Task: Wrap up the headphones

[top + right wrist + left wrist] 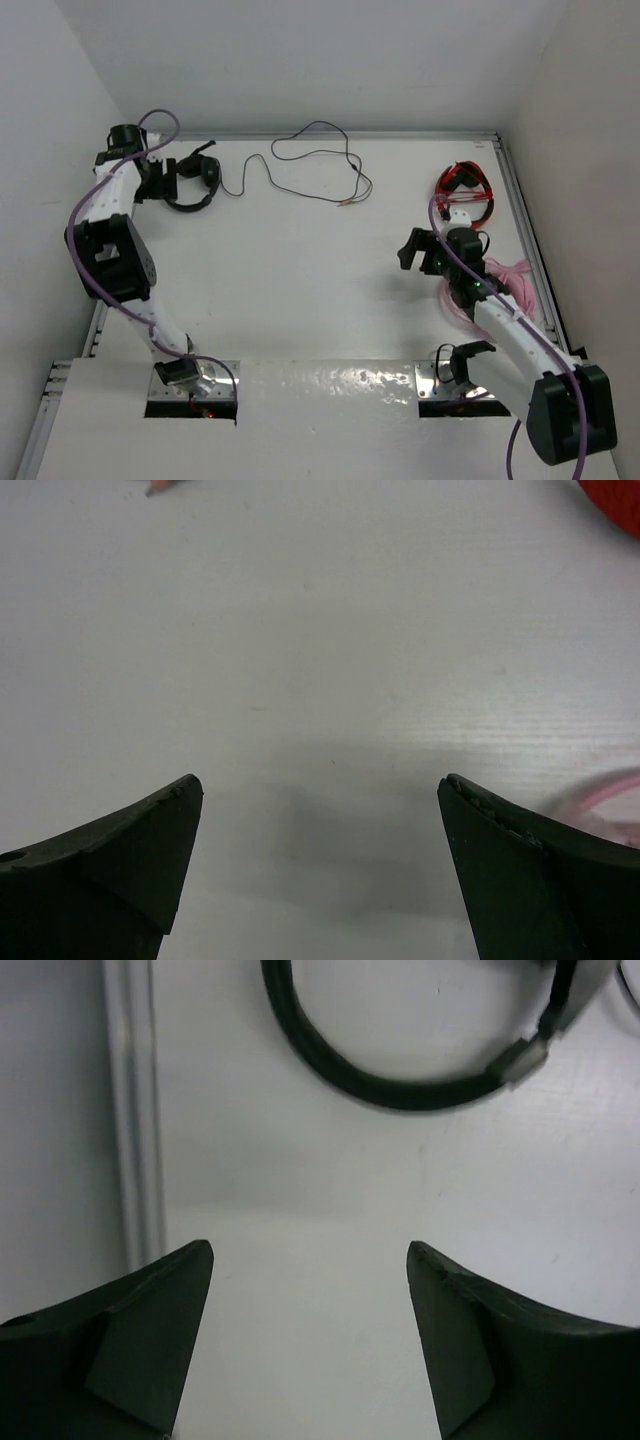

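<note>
The black headphones (197,183) lie at the far left of the table. Their thin black cable (310,160) loops to the right and ends in a pinkish plug (346,203). My left gripper (163,181) is open and empty just left of the headphones. In the left wrist view the headband arc (400,1092) lies beyond the open gripper (308,1250), apart from the fingers. My right gripper (414,251) is open and empty over bare table at mid right, and it also shows in the right wrist view (320,780). The plug tip (155,488) shows at that view's top edge.
Red headphones (465,186) lie at the far right. Pink headphones with a pink cable (503,283) lie under the right arm, and the cable shows in the right wrist view (605,788). White walls close in the table on three sides. A raised rail (135,1110) runs along the left edge.
</note>
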`<act>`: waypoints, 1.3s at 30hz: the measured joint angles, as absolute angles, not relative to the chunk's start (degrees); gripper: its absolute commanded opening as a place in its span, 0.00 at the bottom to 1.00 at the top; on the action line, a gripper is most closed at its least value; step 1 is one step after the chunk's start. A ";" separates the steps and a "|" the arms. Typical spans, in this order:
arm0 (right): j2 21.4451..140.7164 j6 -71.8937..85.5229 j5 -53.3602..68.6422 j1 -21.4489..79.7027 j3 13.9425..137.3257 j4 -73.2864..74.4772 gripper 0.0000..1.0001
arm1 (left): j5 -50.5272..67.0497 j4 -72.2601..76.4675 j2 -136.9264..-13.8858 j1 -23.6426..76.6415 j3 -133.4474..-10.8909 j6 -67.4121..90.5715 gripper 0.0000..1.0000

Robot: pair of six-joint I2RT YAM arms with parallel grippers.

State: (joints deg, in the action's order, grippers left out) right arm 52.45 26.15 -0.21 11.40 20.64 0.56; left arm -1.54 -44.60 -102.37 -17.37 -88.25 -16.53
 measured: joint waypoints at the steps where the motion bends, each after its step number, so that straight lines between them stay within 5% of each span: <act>1: 53.87 26.15 0.14 11.40 21.96 -0.12 0.99 | -1.08 -44.49 -105.27 -17.41 -90.43 -13.39 0.80; 8: 58.26 25.71 0.45 11.44 28.69 -5.02 0.99 | -1.37 -44.80 -124.75 -17.26 -105.69 1.96 0.82; 12: 60.16 23.64 0.47 11.53 31.07 -5.48 0.99 | -3.66 -44.18 -131.26 -16.84 -108.84 4.93 0.74; 15: 62.33 21.80 0.43 11.68 33.80 -4.01 0.99 | -5.10 -43.70 -134.02 -16.51 -110.61 6.20 0.43; 16: 62.70 21.37 0.40 11.79 34.41 -3.68 0.99 | -5.78 -43.18 -134.34 -16.45 -111.28 6.31 0.22; 18: 62.76 20.78 0.43 11.81 34.74 -3.38 0.99 | -7.14 -42.57 -135.57 -16.43 -112.62 6.72 0.00; 28: 63.00 12.05 4.84 14.61 36.95 5.37 0.98 | 4.60 -41.93 -131.09 -16.40 -109.84 3.99 0.00; 39: 75.53 2.72 11.20 25.04 47.44 1.28 0.99 | 16.64 -45.15 -95.77 -12.47 -110.43 5.04 0.00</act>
State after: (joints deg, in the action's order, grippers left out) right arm 75.53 2.72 11.20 25.04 47.44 1.28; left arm 16.64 -45.15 -95.77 -12.47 -110.43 5.04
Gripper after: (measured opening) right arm 0.986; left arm 0.077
